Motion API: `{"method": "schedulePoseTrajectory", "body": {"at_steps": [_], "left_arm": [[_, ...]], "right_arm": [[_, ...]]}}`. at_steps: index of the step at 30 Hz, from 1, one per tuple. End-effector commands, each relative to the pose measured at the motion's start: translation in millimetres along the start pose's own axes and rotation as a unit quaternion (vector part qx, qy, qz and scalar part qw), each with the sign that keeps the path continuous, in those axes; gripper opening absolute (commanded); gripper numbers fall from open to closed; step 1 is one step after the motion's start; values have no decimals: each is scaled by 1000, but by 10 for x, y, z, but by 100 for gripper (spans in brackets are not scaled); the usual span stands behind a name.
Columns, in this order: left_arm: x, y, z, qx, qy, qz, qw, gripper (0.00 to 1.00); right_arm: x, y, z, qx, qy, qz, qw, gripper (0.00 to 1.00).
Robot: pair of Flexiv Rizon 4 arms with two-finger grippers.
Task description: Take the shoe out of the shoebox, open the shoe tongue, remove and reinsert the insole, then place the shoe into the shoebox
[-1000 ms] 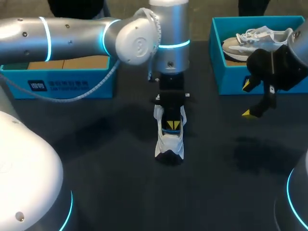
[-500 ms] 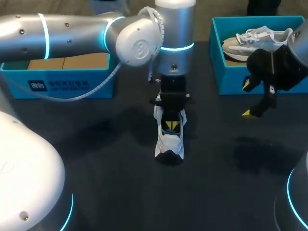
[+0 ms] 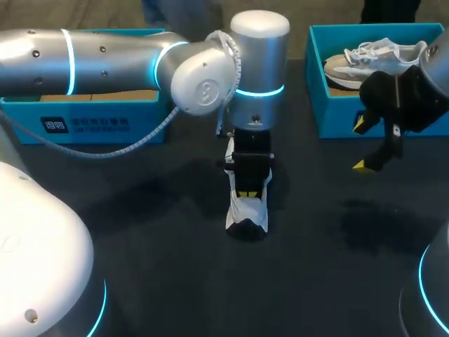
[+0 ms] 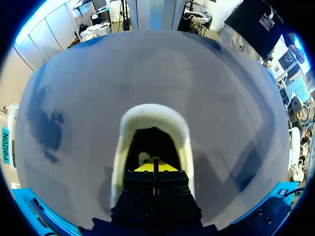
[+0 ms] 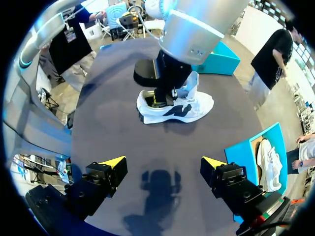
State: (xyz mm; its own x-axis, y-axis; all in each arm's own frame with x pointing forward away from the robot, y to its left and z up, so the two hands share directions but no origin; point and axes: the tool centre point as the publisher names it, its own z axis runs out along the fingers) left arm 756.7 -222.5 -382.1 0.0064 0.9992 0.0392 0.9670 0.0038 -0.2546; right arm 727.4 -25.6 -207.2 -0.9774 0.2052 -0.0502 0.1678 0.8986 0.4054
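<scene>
Two arms, one white shoe [image 3: 247, 210] out on the dark counter [image 3: 175, 281].
The shoe stands mid-counter, apart from the left shoebox [image 3: 91, 123]. The left gripper [image 4: 154, 167] is down inside its opening, yellow tips pressed together with only a seam between them; whether they pinch anything cannot be told. The right gripper [image 3: 359, 145] hangs over bare counter, fingers spread wide, near the right shoebox [image 3: 351, 126], which holds a second shoe [image 3: 379, 56].
</scene>
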Motion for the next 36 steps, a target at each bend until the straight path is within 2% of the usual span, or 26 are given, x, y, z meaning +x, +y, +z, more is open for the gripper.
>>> {"method": "schedulePoseTrajectory", "body": {"at_steps": [1,5,10,16,19,26,30,36], "left_arm": [[18,-4,-108,-14,-10,-5,1000,0],[-25,17,-82,-22,-11,-4,1000,0],[-82,-9,115,-19,-10,3,1000,0],[-76,-46,274,-44,6,-5,999,0],[-39,-55,254,-59,16,-5,998,0],[49,42,-33,-95,-10,-24,995,0],[26,97,-22,-113,-11,-26,993,0],[-25,152,99,-168,-6,-36,985,0]], "right_arm": [[8,0,8,1,-1,1,1000,100],[8,0,8,1,-1,1,1000,100],[8,0,8,1,-1,1,1000,100],[8,0,8,1,-1,1,1000,100],[8,0,8,1,-1,1,1000,100],[8,0,8,1,-1,1,1000,100],[8,0,8,1,-1,1,1000,100],[8,0,8,1,-1,1,1000,100]]}}
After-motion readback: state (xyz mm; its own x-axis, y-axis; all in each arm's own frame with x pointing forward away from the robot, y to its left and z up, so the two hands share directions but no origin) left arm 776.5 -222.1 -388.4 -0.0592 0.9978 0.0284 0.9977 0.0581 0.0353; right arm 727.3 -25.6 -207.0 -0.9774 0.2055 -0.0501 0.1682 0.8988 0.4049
